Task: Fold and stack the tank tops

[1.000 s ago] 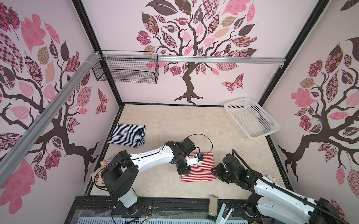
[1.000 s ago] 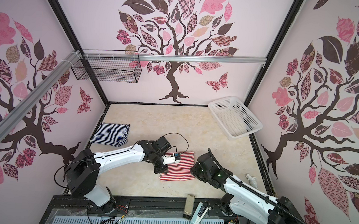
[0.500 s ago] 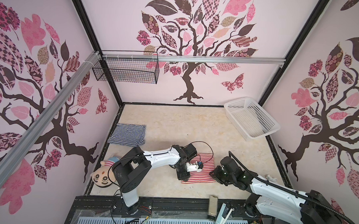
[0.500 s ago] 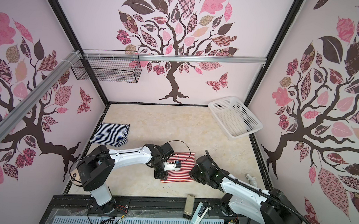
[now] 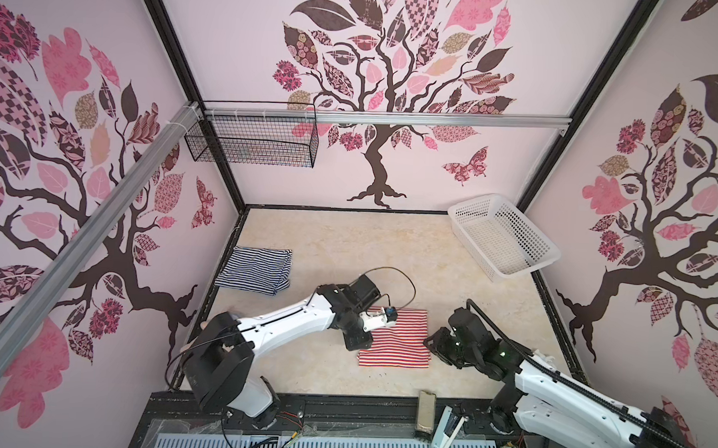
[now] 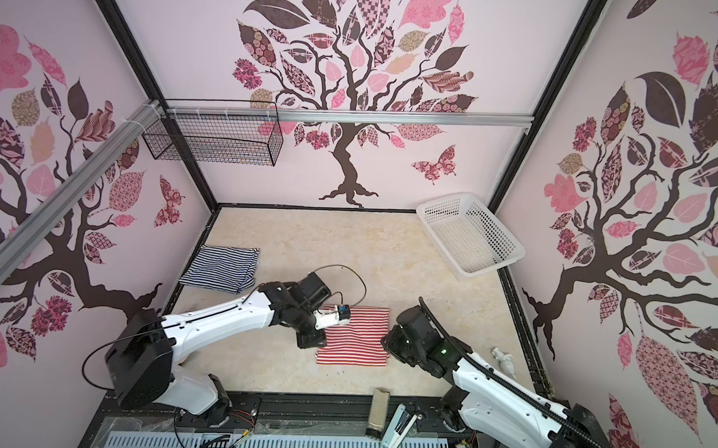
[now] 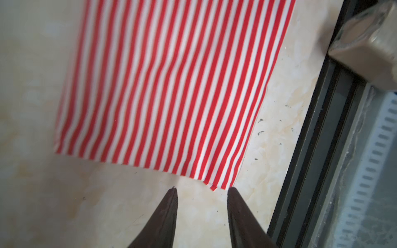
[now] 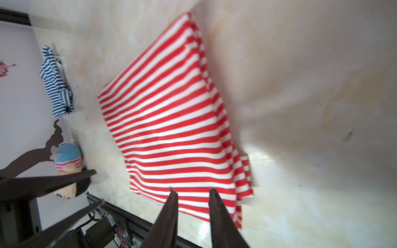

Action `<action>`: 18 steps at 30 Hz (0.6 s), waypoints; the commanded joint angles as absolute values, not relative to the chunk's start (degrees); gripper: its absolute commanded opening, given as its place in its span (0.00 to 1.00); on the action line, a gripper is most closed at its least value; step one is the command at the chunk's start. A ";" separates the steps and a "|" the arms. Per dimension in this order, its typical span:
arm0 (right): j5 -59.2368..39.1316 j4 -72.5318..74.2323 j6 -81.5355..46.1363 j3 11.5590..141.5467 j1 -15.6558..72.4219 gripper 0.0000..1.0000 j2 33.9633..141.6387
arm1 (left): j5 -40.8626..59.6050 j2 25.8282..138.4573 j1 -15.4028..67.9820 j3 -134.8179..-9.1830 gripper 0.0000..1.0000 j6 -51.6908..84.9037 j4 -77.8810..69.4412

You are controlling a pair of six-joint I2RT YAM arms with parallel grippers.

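1. Since half a second earlier, my left arm (image 5: pixel 286 321) had swung its shoulder back outward. Its wrist stayed at the left edge of the red-striped tank top (image 5: pixel 398 339), which had barely shifted.
2. The left gripper (image 7: pixel 202 189) stood with its jaws apart and empty, the tips just off that top's near left corner.
3. The right gripper (image 8: pixel 192 189) hovered over the top's right edge with its fingers slightly parted, holding nothing.
4. The red top lay folded flat at the front middle of the table (image 5: pixel 348 241).
5. The navy-striped tank top (image 5: pixel 257 270) lay folded by the left side, well apart from the red one.
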State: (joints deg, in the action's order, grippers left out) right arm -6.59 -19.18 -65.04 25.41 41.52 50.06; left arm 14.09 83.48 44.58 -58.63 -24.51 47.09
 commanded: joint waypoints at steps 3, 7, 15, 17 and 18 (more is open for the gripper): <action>-6.18 -19.02 -62.23 29.59 41.75 0.29 54.81 | 14.58 78.13 31.25 -60.87 0.45 -21.82 43.61; -6.95 -16.00 -62.22 30.06 41.84 0.29 57.42 | 9.14 80.09 19.36 -61.96 0.47 -21.41 39.73; -6.87 -14.17 -62.75 29.27 41.95 0.29 57.07 | 3.67 95.80 -4.48 -73.90 0.47 -17.67 36.03; -6.73 -14.06 -62.82 29.18 42.02 0.29 56.88 | 3.57 100.13 -7.18 -76.37 0.46 -17.28 35.83; -6.70 -14.07 -62.84 29.11 42.01 0.29 56.87 | 4.04 102.35 -8.22 -77.74 0.46 -16.83 36.11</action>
State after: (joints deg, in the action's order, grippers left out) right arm -7.07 -14.31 -62.96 28.67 41.56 57.47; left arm 5.08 98.74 -6.52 -74.70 -18.87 36.18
